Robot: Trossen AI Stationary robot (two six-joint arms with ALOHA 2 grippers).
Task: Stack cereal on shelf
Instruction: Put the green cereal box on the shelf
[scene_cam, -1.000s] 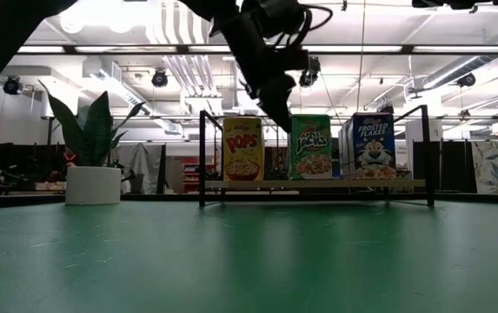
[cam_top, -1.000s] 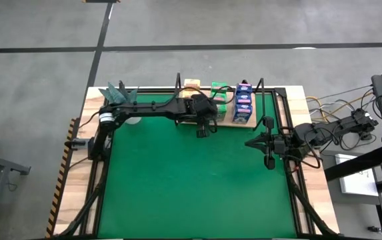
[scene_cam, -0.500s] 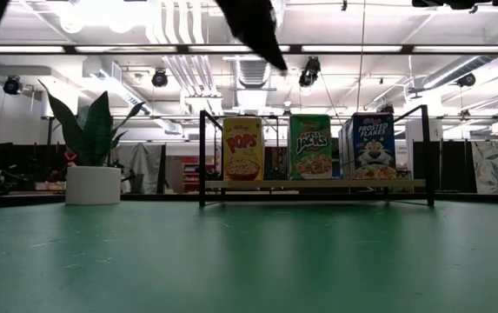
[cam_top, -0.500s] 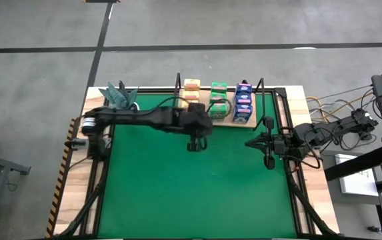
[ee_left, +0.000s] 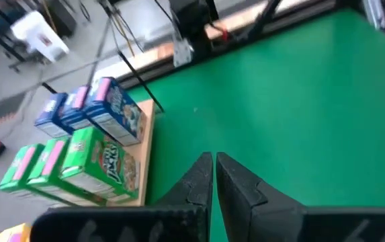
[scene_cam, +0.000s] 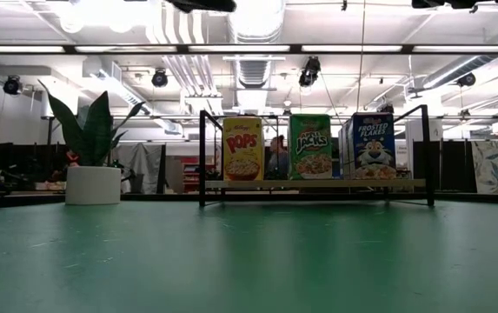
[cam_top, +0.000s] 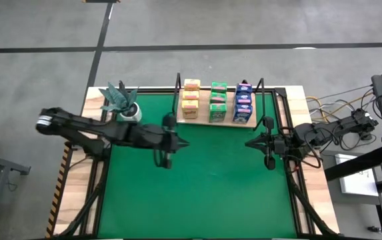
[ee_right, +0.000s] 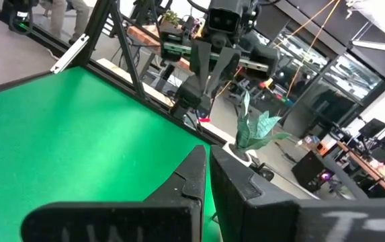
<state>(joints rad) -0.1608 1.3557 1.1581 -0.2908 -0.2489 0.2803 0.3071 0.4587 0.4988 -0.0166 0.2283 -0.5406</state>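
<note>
The shelf (cam_top: 215, 117), a light-brown board in a black wire frame, stands at the mat's far edge. On it stand three rows of cereal boxes: yellow (cam_top: 191, 99), green (cam_top: 218, 101) and blue (cam_top: 244, 103). In the low view the front boxes are yellow (scene_cam: 242, 149), green (scene_cam: 310, 147) and blue (scene_cam: 374, 145). My left gripper (cam_top: 166, 163) is shut and empty above the mat, to the near left of the shelf; its wrist view shows the blue (ee_left: 108, 114) and green (ee_left: 78, 165) boxes. My right gripper (cam_top: 269, 164) is shut and empty at the mat's right edge.
A white pot with a teal plant (cam_top: 124, 103) stands at the mat's far left corner, and shows in the low view (scene_cam: 92, 184). The green mat (cam_top: 197, 193) lies bare in the middle and near part. Black frame rails run along its edges.
My left gripper has drawn away from the shelf toward the table's left edge and a little toward the near edge. It has also risen out of the low view. The boxes on the shelf have stayed where they were.
</note>
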